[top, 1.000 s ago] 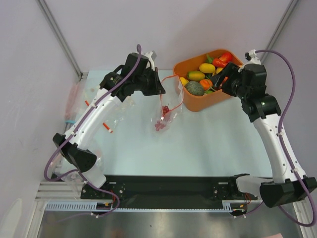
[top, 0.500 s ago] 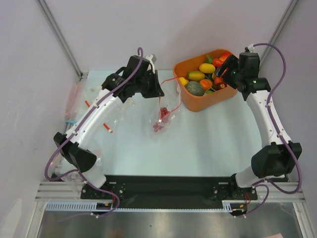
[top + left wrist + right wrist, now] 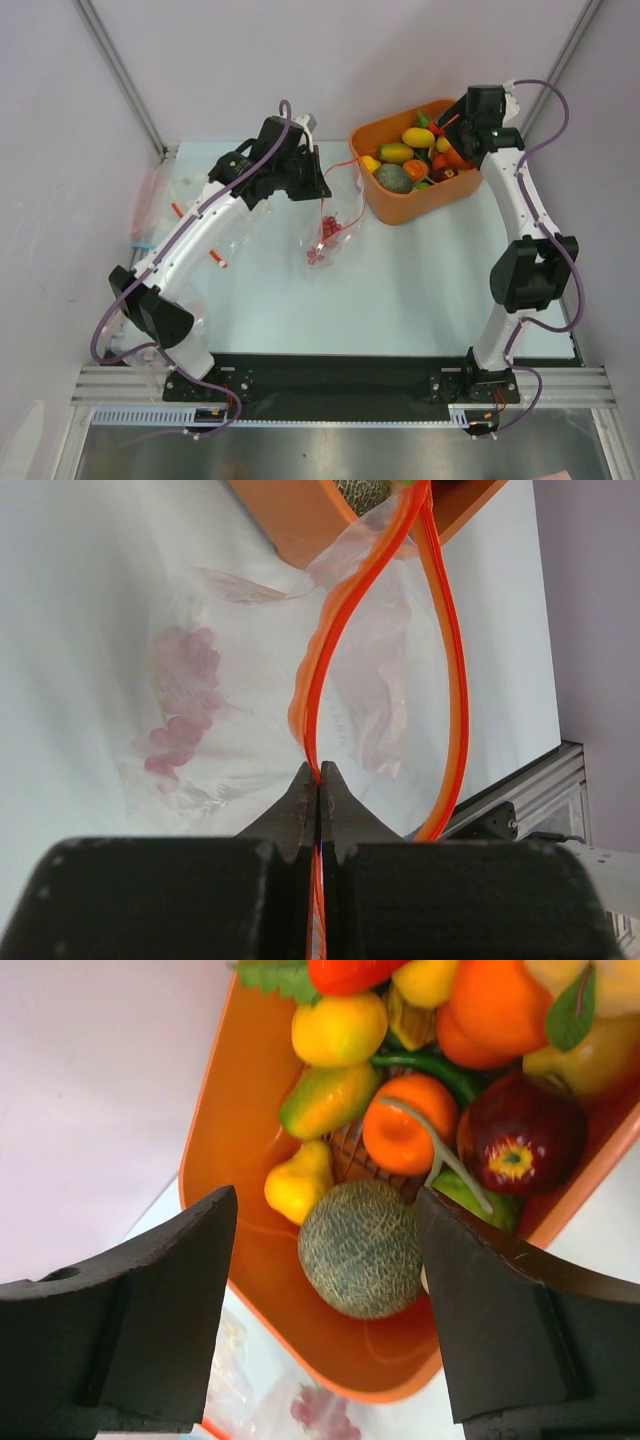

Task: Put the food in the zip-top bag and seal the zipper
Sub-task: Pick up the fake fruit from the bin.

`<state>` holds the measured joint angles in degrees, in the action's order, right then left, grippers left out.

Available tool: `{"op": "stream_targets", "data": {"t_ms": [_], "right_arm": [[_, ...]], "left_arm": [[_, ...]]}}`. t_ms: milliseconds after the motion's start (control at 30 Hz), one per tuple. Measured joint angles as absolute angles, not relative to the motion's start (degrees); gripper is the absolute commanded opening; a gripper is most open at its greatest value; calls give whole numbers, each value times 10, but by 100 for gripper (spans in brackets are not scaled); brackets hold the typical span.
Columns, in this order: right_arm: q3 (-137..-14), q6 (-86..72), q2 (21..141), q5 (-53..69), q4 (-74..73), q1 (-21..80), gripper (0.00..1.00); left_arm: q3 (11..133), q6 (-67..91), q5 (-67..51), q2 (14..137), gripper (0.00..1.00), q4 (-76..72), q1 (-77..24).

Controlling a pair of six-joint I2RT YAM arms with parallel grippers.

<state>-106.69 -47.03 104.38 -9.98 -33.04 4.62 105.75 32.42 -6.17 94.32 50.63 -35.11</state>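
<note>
Here, the left gripper (image 3: 318, 780) is seen fully closed, with one lip of the zipper (image 3: 312, 695) pinched between its jaws. The other lip bows away to the right, so the mouth of the zip-top bag (image 3: 240, 740) is kept parted. Red grapes (image 3: 185, 690) are already seen inside the clear film. The bag lies on the table (image 3: 400, 290) just left of the orange tub (image 3: 245, 1290), and the far end of the zipper reaches that tub's near-left corner.

The right gripper (image 3: 325, 1205) is held above the tub with its jaws spread wide and nothing between them. Below it, a netted melon (image 3: 362, 1248), a yellow pear (image 3: 298, 1182), a mango (image 3: 325, 1100), a stemmed orange (image 3: 408, 1138) and a red apple (image 3: 522, 1138) are packed closely together.

The step in hand is judged to be the picking of the next piece. The melon is probably best left for now, since it nearly fills the gap between the fingers. A smaller piece at the pile's left edge, such as the pear or the mango, is more easily closed on. The fingers should be lowered straight down on either side of the chosen piece, so that its neighbours are not wedged or knocked out. Meanwhile the pinch on the zipper should be kept firm and unmoved, so that the bag's mouth is found open when the piece is brought across.
</note>
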Motion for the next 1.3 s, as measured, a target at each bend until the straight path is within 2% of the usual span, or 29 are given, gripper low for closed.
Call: {"op": "stream_targets", "data": {"t_ms": [133, 333, 667, 933, 1300], "right_arm": [[-1122, -472, 1081, -126, -348, 43, 79], [-1143, -470, 1094, -151, -367, 17, 100], [-1199, -462, 1143, -171, -402, -50, 100], [-1268, -442, 1195, -188, -438, -52, 100], [-1274, -415, 1237, -204, -455, -55, 99]], "left_arm": [[1046, 324, -62, 943, 0, 503, -351], [1044, 317, -56, 941, 0, 497, -351], [1028, 304, -42, 941, 0, 477, -351], [1028, 295, -40, 941, 0, 467, -351], [1028, 284, -32, 942, 0, 464, -351]]}}
